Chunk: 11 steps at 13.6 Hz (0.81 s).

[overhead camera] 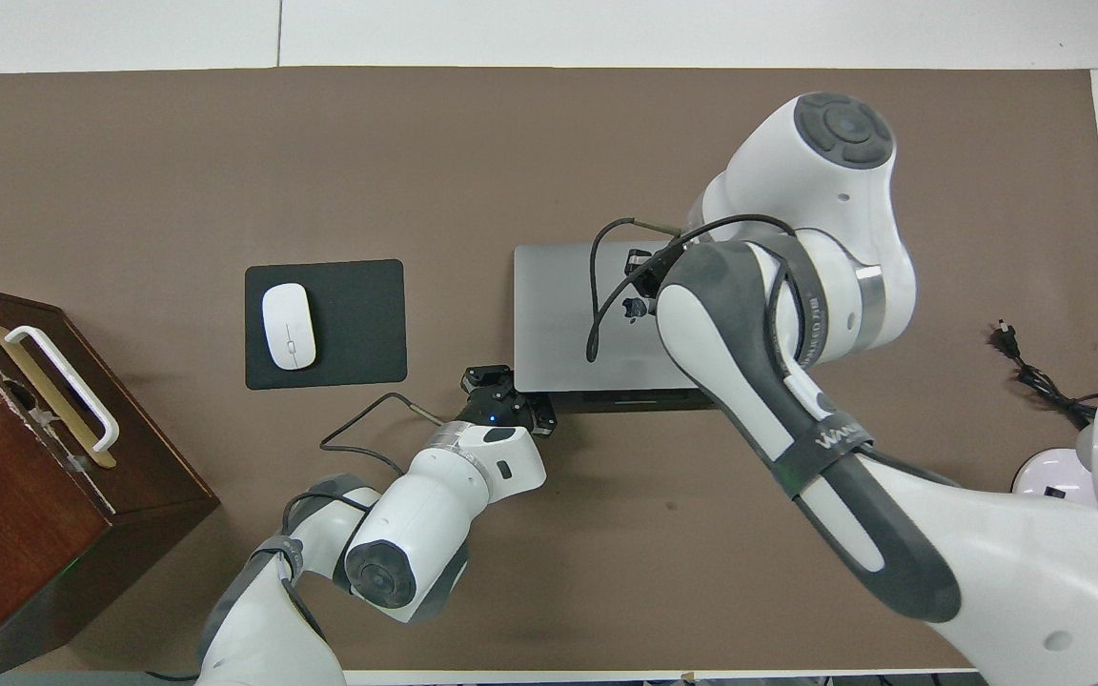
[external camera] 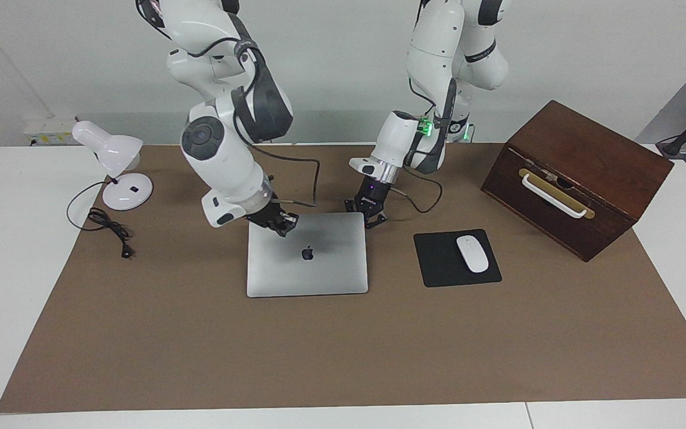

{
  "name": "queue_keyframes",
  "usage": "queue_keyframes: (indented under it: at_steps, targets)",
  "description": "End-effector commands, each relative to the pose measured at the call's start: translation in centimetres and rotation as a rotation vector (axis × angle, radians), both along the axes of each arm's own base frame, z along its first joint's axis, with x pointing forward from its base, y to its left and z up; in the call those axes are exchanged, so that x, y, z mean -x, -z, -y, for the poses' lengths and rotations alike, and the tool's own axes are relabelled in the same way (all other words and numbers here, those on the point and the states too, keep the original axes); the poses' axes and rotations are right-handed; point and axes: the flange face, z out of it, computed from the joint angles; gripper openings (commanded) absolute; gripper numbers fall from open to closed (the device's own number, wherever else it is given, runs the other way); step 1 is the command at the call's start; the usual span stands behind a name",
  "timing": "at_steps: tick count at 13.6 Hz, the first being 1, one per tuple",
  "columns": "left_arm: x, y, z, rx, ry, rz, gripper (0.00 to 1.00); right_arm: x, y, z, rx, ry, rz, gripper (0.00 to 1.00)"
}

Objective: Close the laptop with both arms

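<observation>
The silver-grey laptop lies on the brown mat with its lid, apple logo up, lowered almost flat. In the overhead view the laptop shows a thin dark strip under the lid's edge nearer to the robots. My right gripper is well above the lid. My left gripper is at the lid's corner nearer to the robots, toward the left arm's end, touching or just above it; it also shows in the overhead view. The right arm hides its own gripper in the overhead view.
A black mouse pad with a white mouse lies beside the laptop toward the left arm's end. A brown wooden box with a white handle stands farther that way. A white desk lamp and its cable are toward the right arm's end.
</observation>
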Motion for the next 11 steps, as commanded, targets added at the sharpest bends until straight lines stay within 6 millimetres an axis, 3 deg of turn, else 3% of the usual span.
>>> queue_keyframes:
  at_steps: [1,2,4,6,8,11]
  targets:
    - [2.2,3.9,-2.2,-0.084,-0.016,-0.105,0.0,-0.6,-2.0,3.9,0.093,-0.097,0.064,0.06]
    - [2.2,3.6,-2.1,-0.076,-0.021,-0.103,0.0,-0.8,-2.8,6.2,0.115,-0.182,0.093,0.32]
    - [2.5,3.2,-2.4,-0.073,-0.021,-0.102,0.0,-1.1,-4.2,10.7,0.107,-0.208,0.123,0.72]
    - [2.7,2.3,-2.8,-0.062,-0.027,-0.097,0.0,-0.8,-5.6,11.8,0.115,-0.24,0.149,1.0]
    - [2.7,1.6,-3.7,-0.055,-0.04,-0.095,0.0,-0.5,-6.5,12.3,0.136,-0.265,0.167,1.0]
    - [3.6,-0.1,-5.2,-0.036,-0.058,-0.095,0.0,1.1,-10.1,12.4,0.265,-0.349,0.218,1.0]
